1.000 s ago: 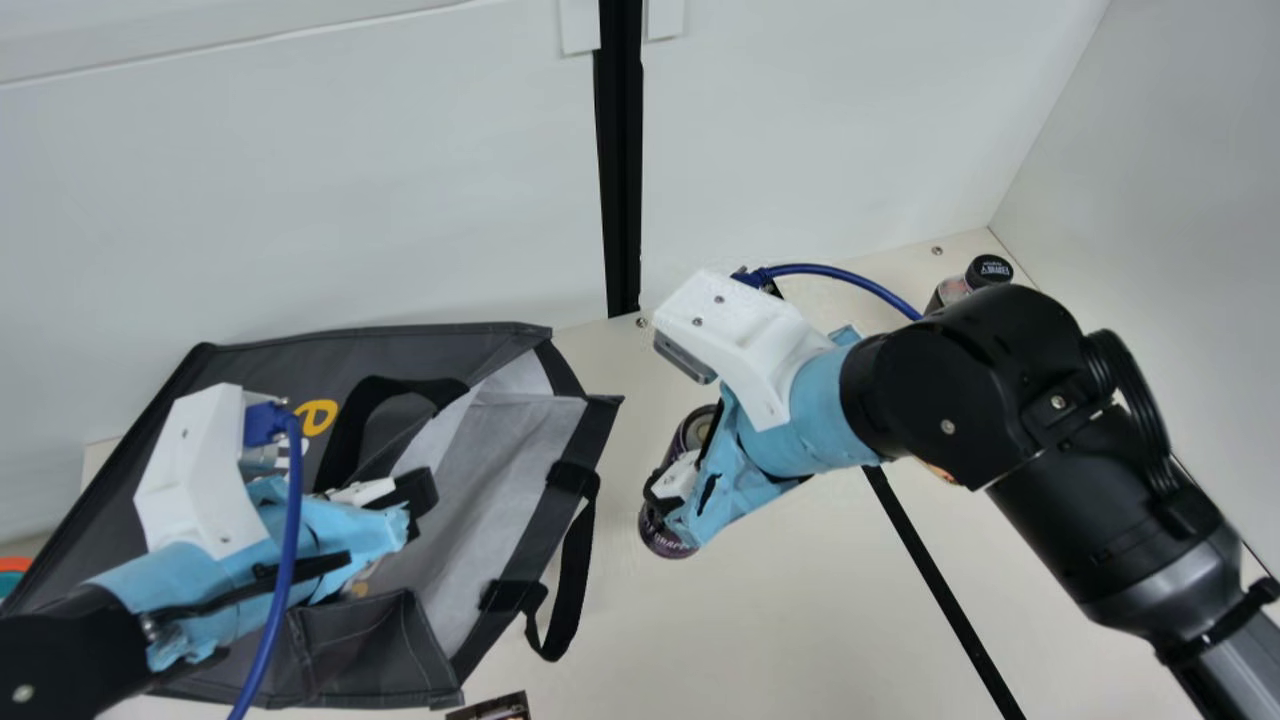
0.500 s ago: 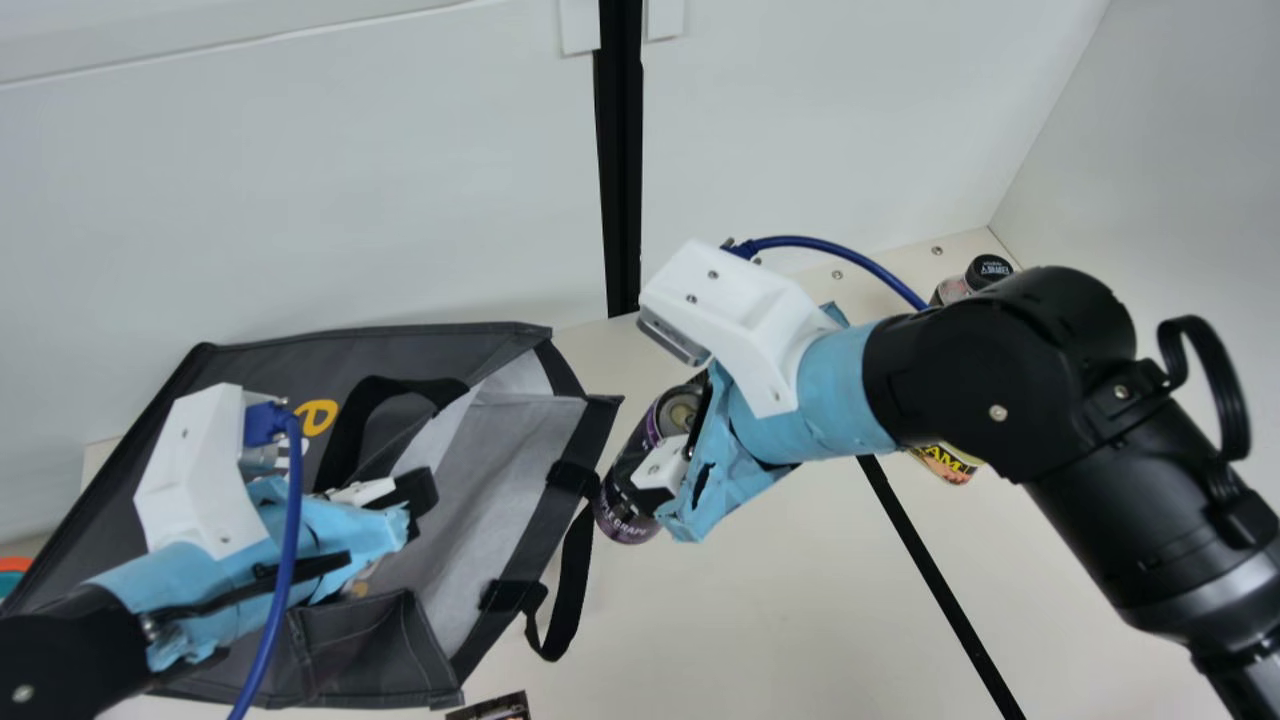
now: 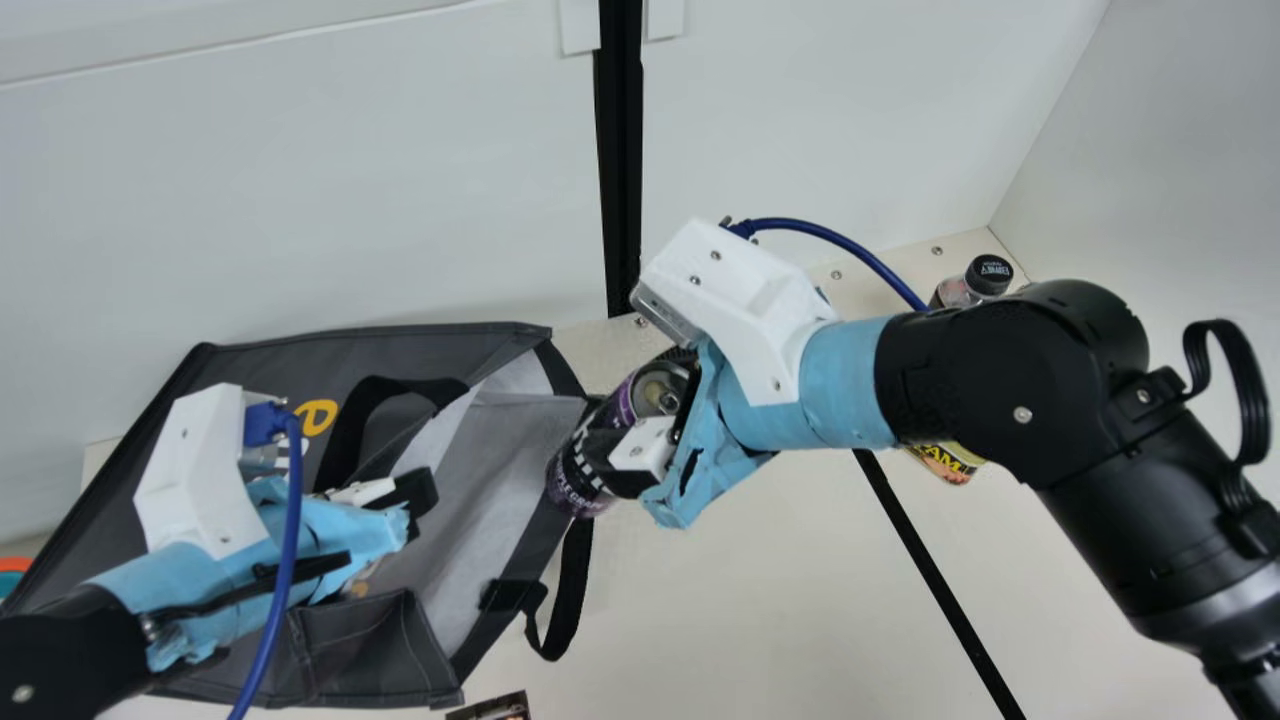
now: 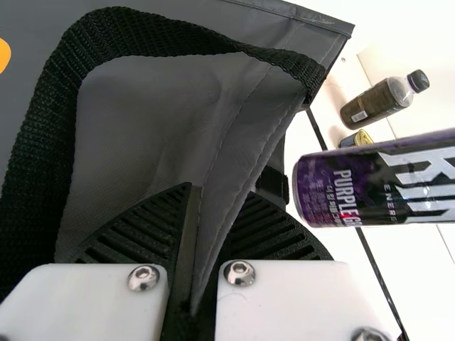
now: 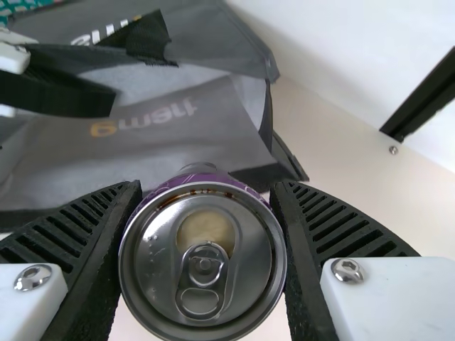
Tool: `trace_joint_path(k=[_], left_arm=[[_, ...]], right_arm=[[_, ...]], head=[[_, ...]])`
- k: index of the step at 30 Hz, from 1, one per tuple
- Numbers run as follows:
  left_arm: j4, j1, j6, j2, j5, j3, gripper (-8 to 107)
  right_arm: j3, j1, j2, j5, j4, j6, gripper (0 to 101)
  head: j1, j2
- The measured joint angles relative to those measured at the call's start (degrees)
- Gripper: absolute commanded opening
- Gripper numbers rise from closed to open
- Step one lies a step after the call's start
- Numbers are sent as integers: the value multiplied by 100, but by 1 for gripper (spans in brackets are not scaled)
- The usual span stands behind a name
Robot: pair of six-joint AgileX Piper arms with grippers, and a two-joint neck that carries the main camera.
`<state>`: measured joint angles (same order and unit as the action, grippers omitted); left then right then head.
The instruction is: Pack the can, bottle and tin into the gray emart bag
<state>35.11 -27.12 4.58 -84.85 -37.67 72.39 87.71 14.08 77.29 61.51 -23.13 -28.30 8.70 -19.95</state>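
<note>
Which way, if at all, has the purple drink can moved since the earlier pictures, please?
Yes: in the main view, the purple drink can has moved left and now overlaps the unmoved gray bag.

There is one gray bag [image 3: 280, 365] with two black handles, one [image 3: 345, 440] and another [image 3: 578, 575]. There is one can [image 3: 572, 482], one bottle [image 3: 957, 291] and one tin [image 3: 946, 465]. One dark printed item [image 3: 497, 708] and one orange-and-teal item [image 3: 13, 566] show in part at the main view's edges.

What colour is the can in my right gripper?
The can is purple and black, clearest in the left wrist view.
</note>
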Motion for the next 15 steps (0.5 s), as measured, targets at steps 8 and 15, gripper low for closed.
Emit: trace_joint_path(k=[8, 15], left_arm=[[0, 0, 0, 0, 0, 0, 10], [0, 0, 0, 0, 0, 0, 10]], right_arm=[[-283, 98, 5, -585, -216, -239, 0], [-543, 231, 65, -1124, -422, -448, 0]], head=[[0, 0], [0, 0]])
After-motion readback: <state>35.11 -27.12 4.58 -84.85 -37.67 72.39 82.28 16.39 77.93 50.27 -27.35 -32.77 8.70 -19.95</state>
